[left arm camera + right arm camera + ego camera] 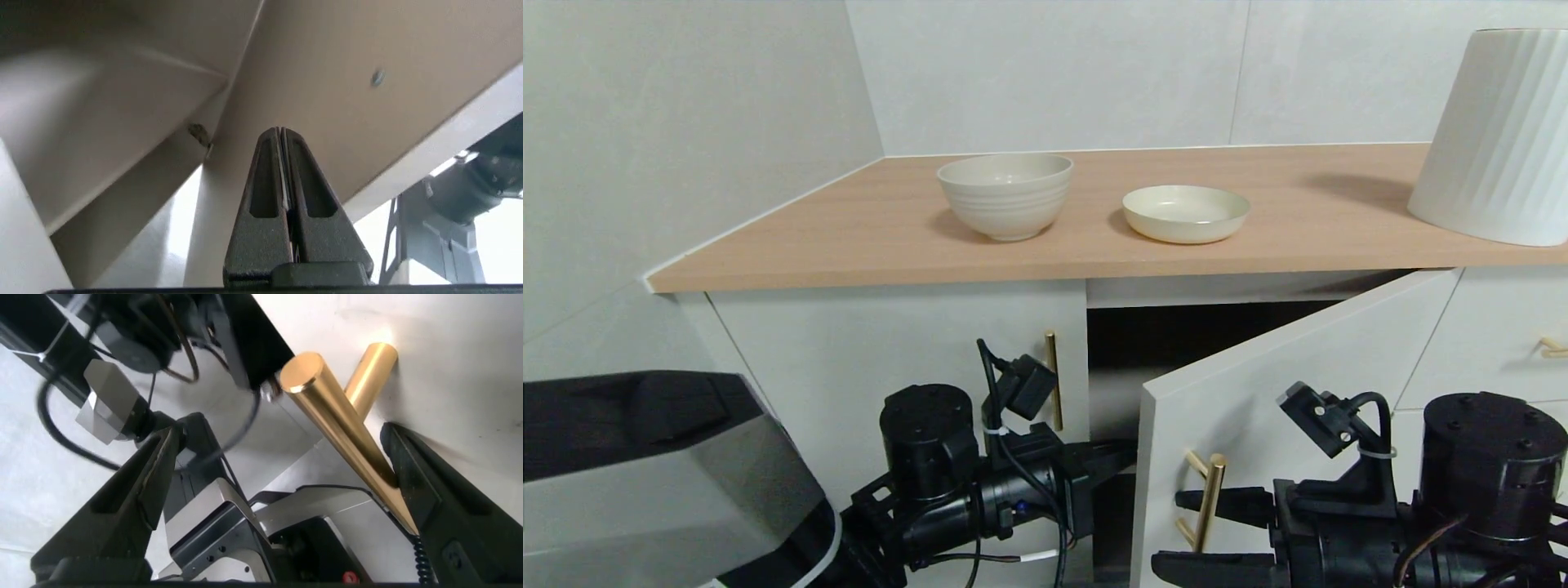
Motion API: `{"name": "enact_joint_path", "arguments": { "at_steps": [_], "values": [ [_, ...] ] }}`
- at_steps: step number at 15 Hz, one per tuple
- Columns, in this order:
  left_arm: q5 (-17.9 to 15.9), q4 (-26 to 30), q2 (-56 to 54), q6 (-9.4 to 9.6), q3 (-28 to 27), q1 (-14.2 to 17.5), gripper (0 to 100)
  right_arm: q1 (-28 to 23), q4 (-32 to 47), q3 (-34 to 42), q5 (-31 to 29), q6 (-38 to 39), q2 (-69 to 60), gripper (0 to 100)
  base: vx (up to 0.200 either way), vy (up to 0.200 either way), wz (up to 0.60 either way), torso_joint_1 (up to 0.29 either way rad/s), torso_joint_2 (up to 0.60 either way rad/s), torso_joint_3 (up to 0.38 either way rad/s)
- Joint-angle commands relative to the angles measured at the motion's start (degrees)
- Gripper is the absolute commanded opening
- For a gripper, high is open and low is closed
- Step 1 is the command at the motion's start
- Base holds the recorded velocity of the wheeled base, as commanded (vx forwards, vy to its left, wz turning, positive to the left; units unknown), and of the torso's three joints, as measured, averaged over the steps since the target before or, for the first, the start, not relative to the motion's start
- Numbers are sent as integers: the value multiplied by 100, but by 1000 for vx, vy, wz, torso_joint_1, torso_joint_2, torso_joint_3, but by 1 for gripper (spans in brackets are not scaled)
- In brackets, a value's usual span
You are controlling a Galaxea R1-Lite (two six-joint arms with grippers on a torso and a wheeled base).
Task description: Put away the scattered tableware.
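Two pieces of tableware stand on the wooden countertop (1307,220): a deep ribbed cream bowl (1005,196) and, to its right, a shallow cream dish (1186,212). Below them the right-hand cabinet door (1282,367) stands partly open. My right gripper (1217,531) is open, its fingers straddling the door's gold handle (1207,502) without closing on it; the right wrist view shows that handle (343,433) between the spread fingers (155,478). My left gripper (1115,457) is shut and empty, its tip in the gap behind the open door. Its closed fingers (280,188) point at the door's inner face (368,106).
A tall white ribbed shade (1499,139) stands at the counter's right end. The left cabinet door (890,351) is closed, with its own gold handle (1052,380). A drawer handle (1553,349) is at the far right. Walls close the counter at the back and left.
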Motion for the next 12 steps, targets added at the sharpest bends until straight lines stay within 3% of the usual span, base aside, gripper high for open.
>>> {"name": "enact_joint_path", "arguments": {
  "at_steps": [1, 3, 7, 12],
  "values": [
    [2, -49, 227, 25, 5, -122, 0, 0, -7, -3, -25, -2, 11, 100, 0, 0, 0, 0, 0, 0],
    [37, -85, 297, 34, -48, -333, 0, 0, -7, -3, -34, -2, 11, 100, 0, 0, 0, 0, 0, 0],
    [125, -216, 359, 25, -153, -360, 0, -36, -7, -3, -61, -81, 20, 100, 0, 0, 0, 0, 0, 0],
    [125, -164, 376, 16, -373, -360, 0, -774, 2, 59, -166, -221, -94, 100, 0, 0, 0, 0, 0, 0]
  ]
}}
